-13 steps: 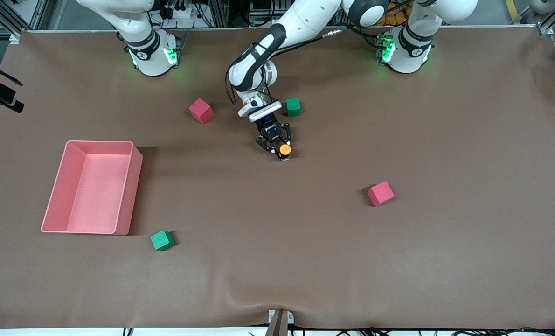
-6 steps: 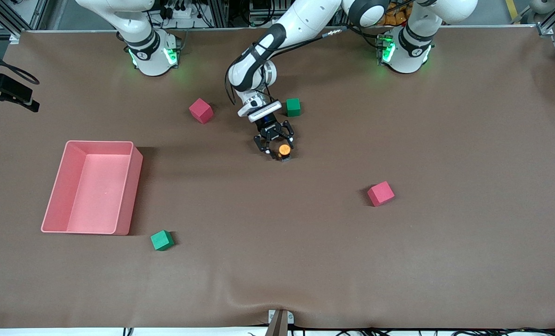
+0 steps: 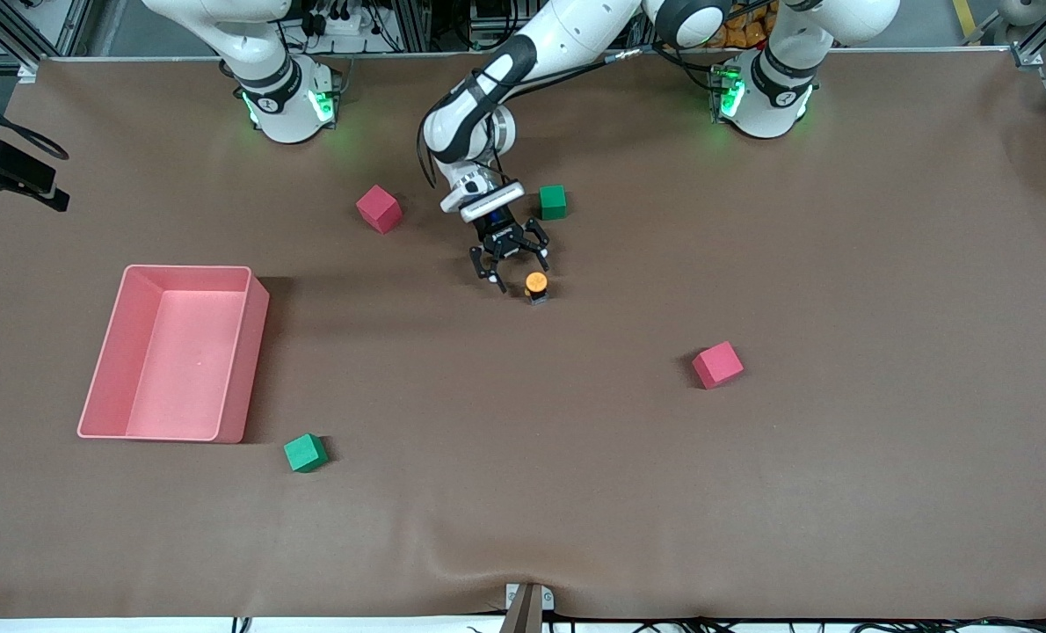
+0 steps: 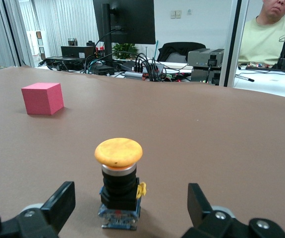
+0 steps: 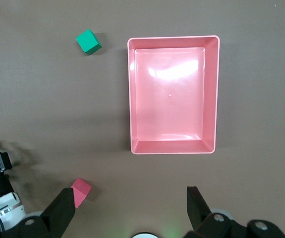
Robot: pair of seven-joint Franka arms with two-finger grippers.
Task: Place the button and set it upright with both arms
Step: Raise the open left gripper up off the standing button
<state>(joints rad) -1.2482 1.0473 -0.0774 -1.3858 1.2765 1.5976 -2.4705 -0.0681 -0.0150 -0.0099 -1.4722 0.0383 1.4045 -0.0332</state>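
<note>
The button (image 3: 536, 286) stands upright on the brown table, orange cap up on its black body. It is near the table's middle. In the left wrist view the button (image 4: 118, 183) stands free between the two spread fingers (image 4: 58, 203), touching neither. My left gripper (image 3: 521, 271) is open just beside the button, on the side toward the arm bases. My right gripper (image 5: 130, 198) is open and holds nothing, high over the table near its own base. It shows at the left edge of the front view.
A pink bin (image 3: 246, 369) sits toward the right arm's end, with a green cube (image 3: 305, 453) nearer the front camera. A pink cube (image 3: 379, 208) and a green cube (image 3: 553, 201) flank the left wrist. Another pink cube (image 3: 717, 364) lies toward the left arm's end.
The left gripper opened and let go of the button, then drew back a little toward the bases. The button stays standing where it was set. The right arm has moved slightly.
</note>
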